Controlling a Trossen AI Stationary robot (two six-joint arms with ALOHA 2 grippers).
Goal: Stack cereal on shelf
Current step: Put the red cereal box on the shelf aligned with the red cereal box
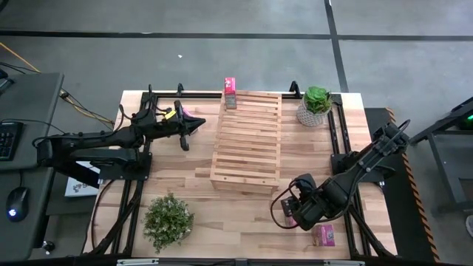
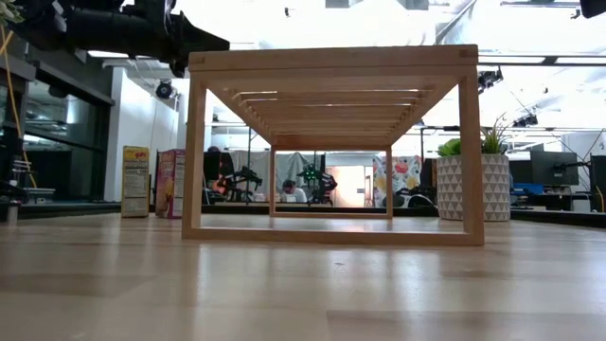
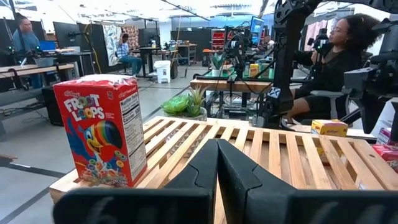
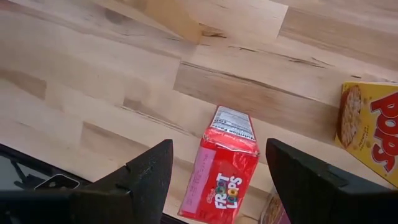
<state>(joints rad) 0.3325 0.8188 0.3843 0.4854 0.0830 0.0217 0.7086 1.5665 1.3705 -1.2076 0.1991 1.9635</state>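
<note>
The slatted light-wood shelf (image 1: 247,140) stands mid-table. A red Froot Loops box (image 3: 102,130) stands upright on its far left corner (image 1: 230,87). My left gripper (image 1: 198,124) hovers shut beside the shelf's left side, raised above the table, touching nothing (image 3: 217,163). My right gripper (image 1: 290,209) is open near the shelf's near right corner, pointing down. Its fingers straddle a second red Froot Loops box (image 4: 227,165) standing upright on the table, with a gap on each side. A yellow Pops box (image 4: 370,130) lies beside it.
A yellow box (image 2: 135,180) and a pink box (image 2: 170,182) stand on the table left of the shelf. Another pink box (image 1: 324,235) lies near the right arm. A potted plant (image 1: 316,103) sits far right, a leafy plant (image 1: 168,218) near left. People sit beyond the table.
</note>
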